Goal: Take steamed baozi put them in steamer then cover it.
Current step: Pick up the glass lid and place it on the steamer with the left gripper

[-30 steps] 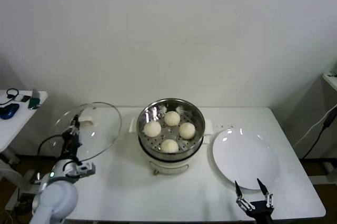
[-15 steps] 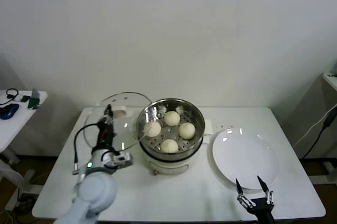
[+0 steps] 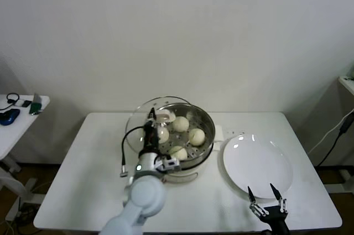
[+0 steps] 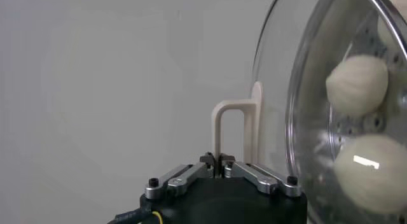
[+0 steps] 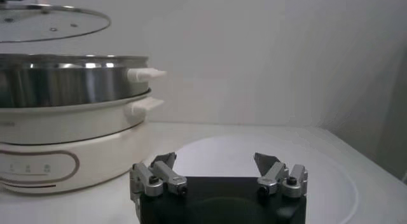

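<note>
Several cream-white baozi (image 3: pixel 196 135) lie in the steel steamer (image 3: pixel 208 120) on its cream cooker base at mid-table. My left gripper (image 3: pixel 150 120) is shut on the cream bar handle (image 4: pixel 224 126) of the clear glass cover (image 3: pixel 134 124). It holds the cover above the steamer's left half, overlapping the rim. In the left wrist view baozi (image 4: pixel 356 84) show through the glass. My right gripper (image 3: pixel 266 201) is open and empty, low at the table's front right edge, near the plate. In the right wrist view it (image 5: pixel 216 167) faces the plate, left of which stands the steamer (image 5: pixel 70 79) with the cover (image 5: pixel 51 21) above.
A flat white plate (image 3: pixel 257 165) lies right of the cooker. A small side table (image 3: pixel 16 114) with dark items stands at the far left. The wall runs behind the table.
My left arm has carried the glass cover from the table's left side rightward, until it hangs over the steamer's left half. The right gripper has barely moved.
</note>
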Tool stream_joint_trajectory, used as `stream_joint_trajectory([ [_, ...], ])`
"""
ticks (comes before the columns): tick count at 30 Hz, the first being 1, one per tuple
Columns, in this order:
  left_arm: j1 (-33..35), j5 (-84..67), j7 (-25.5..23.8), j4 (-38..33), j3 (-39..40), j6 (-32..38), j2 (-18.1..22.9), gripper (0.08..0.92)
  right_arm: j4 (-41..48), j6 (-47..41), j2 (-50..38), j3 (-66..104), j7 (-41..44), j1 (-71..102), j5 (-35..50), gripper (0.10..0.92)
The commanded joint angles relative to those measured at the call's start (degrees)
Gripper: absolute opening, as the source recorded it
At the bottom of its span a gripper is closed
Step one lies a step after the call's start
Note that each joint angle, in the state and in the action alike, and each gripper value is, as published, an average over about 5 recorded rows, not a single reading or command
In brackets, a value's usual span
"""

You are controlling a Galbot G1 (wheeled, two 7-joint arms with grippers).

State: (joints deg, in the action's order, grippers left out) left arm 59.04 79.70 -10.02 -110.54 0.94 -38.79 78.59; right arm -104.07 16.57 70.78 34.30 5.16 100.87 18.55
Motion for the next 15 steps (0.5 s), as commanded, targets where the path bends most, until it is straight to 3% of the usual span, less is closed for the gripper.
stream_joint_trajectory([
  [1, -3.2, 8.8, 0.3, 9.2, 3.9, -0.3, 10.0, 0.137, 0.8, 0.7, -0.8, 0.0, -0.1, -0.1, 0.9, 0.823],
  [15, -2.6, 12.9, 1.0, 13.6, 2.8, 0.1, 13.1, 0.137, 1.5, 1.4, -1.2, -0.1, -0.2, -0.1, 1.9, 0.823],
])
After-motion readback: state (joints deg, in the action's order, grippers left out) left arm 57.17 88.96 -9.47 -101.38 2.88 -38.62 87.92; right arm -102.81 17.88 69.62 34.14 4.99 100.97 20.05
